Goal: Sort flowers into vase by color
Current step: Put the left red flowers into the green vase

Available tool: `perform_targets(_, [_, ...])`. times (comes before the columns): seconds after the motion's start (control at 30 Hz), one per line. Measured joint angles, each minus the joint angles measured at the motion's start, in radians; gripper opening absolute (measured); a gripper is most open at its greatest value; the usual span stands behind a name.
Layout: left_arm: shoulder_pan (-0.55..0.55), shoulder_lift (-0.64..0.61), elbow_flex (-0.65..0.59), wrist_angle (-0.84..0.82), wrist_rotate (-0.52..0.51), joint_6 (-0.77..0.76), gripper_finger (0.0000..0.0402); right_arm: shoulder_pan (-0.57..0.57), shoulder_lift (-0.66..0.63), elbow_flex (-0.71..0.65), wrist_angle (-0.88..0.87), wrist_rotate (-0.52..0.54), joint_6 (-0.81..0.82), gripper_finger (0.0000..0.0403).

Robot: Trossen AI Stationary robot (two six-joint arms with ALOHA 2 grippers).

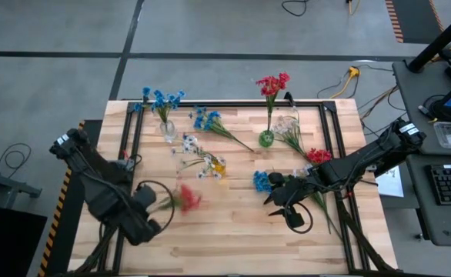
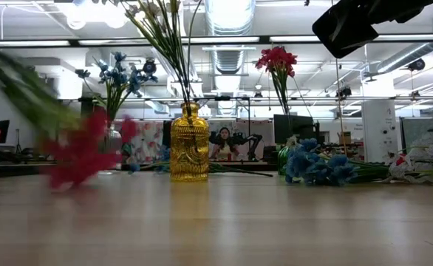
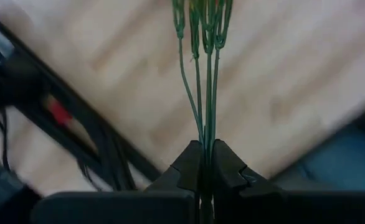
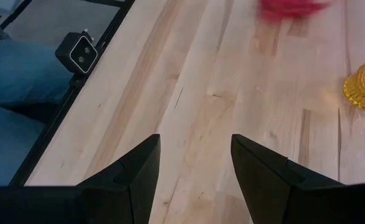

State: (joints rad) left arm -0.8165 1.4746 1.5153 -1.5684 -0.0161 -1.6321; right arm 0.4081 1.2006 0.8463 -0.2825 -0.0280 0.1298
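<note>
My left gripper (image 1: 150,201) sits near the table's left near corner, shut on a red flower sprig (image 1: 187,198) whose blurred red blossoms (image 2: 80,151) point toward the table's middle. My right gripper (image 4: 195,162) is open over bare wood near the right side (image 1: 279,201), next to a blue sprig (image 1: 262,181) lying on the table. A clear vase (image 1: 168,129) holds blue flowers, a green vase (image 1: 266,138) holds red ones (image 2: 278,60), and a yellow vase (image 2: 189,151) holds white ones. Another blue sprig (image 1: 210,121), a red sprig (image 1: 319,155) and a white sprig (image 1: 288,127) lie flat. My left gripper pinches the red sprig's thin green stems (image 3: 205,134) between its two fingers, near the stems' lower end. The stems run straight out along the fingers. The sprig is lifted clear of the table, slanting down, with its blossoms away from the gripper.
Black rails frame the table top (image 1: 233,231). A small camera (image 4: 83,53) sits at the near edge. A desk with a keyboard (image 1: 450,185) stands to the right of the table. Bare wood lies in the near middle.
</note>
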Motion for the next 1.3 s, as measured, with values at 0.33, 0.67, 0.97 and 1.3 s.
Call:
perform_targets(0.33, [-0.11,0.019,0.099,0.296,-0.36,0.291,0.0,0.043,0.0,0.0,0.013,0.04,-0.09,0.0189])
perform_targets(0.67, [-0.11,0.115,0.094,0.443,-0.97,0.623,0.0,0.169,0.0,-0.05,0.136,0.278,-0.125,0.0189])
perform_targets(0.97, [-0.032,0.246,0.093,0.928,-1.227,1.17,0.0,0.195,0.007,-0.219,0.797,0.352,-0.366,0.0189])
perform_targets(1.3, [0.149,0.312,0.092,1.446,-0.994,1.598,0.0,0.196,0.005,-0.231,0.902,0.38,-0.45,0.0189])
